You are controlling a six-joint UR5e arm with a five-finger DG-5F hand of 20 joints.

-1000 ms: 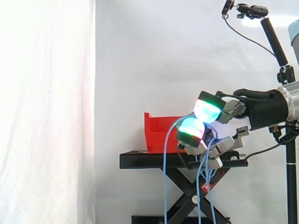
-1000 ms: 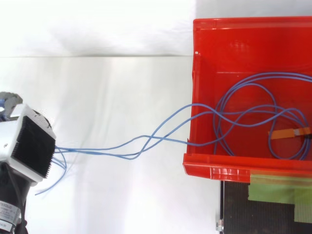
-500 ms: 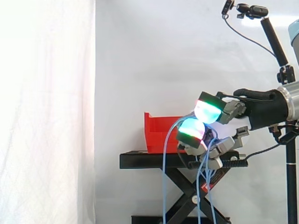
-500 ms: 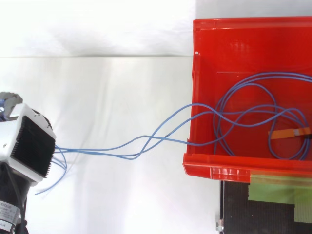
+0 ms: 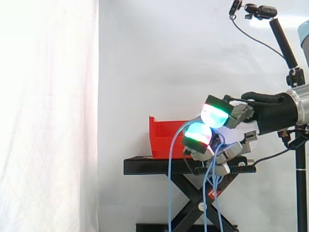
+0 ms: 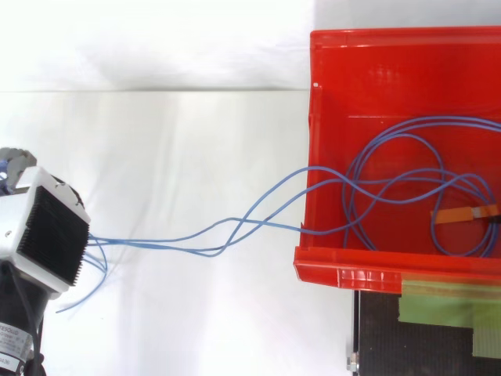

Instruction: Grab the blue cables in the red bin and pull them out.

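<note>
The red bin (image 5: 162, 139) stands on a black scissor stand (image 5: 149, 166). Blue cables (image 6: 391, 168) lie coiled inside the bin (image 6: 352, 270), with an orange tag (image 6: 466, 213) on them. Several strands (image 6: 235, 227) leave over the bin's left wall and run across to the hand (image 6: 47, 235) at the left edge of the top view. In the side view the hand (image 5: 236, 116) hovers just right of the bin, its fingers curled round the strands and its fingertips (image 5: 214, 113) glowing green. Loose cable ends (image 5: 170, 193) hang from it toward the floor.
A white curtain backs the scene. Green tape (image 6: 446, 301) lies on the stand top (image 6: 376, 337) beside the bin. A small camera on a black pole (image 5: 282, 38) stands at the upper right of the side view, above the arm.
</note>
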